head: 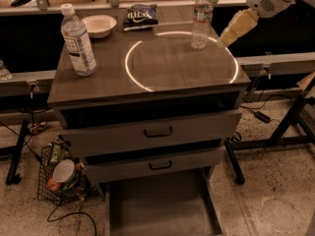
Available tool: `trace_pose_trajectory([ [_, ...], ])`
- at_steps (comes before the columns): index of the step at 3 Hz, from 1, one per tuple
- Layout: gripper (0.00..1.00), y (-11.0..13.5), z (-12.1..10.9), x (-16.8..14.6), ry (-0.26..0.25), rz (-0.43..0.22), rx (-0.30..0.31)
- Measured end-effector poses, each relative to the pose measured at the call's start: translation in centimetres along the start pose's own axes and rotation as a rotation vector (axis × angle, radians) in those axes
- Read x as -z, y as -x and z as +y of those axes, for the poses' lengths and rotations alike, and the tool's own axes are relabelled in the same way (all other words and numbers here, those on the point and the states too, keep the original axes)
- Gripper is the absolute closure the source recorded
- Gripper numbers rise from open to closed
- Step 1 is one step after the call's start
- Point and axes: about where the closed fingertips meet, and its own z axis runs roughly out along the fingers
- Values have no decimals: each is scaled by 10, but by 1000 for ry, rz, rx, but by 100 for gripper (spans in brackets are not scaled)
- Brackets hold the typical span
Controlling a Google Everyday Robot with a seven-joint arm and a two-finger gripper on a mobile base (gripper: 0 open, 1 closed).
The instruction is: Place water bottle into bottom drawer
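Note:
The water bottle, slim and clear with a white cap, stands upright at the back right of the cabinet top. My gripper, tan-coloured on a white arm, hangs just right of the bottle's lower half, near the cabinet's right edge and close to the bottle; I cannot tell if it touches. The bottom drawer is pulled out at floor level, and its flat grey floor is bare.
A fatter clear bottle with a large label stands at the front left. A white bowl and a chip bag lie at the back. The two upper drawers are slightly ajar. A wire basket sits on the floor at left, and black table legs stand at right.

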Motion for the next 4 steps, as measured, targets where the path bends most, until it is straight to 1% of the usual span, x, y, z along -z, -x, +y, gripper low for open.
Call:
trace_pose_trajectory([
  [1, 0, 9, -11, -18, -15, -75, -51],
  [2, 0, 24, -30, -51, -37, -178, -104],
  [3, 0, 30, -56, -82, -75, -269, -151],
  [4, 0, 41, -76, -112, -88, -381, -184],
])
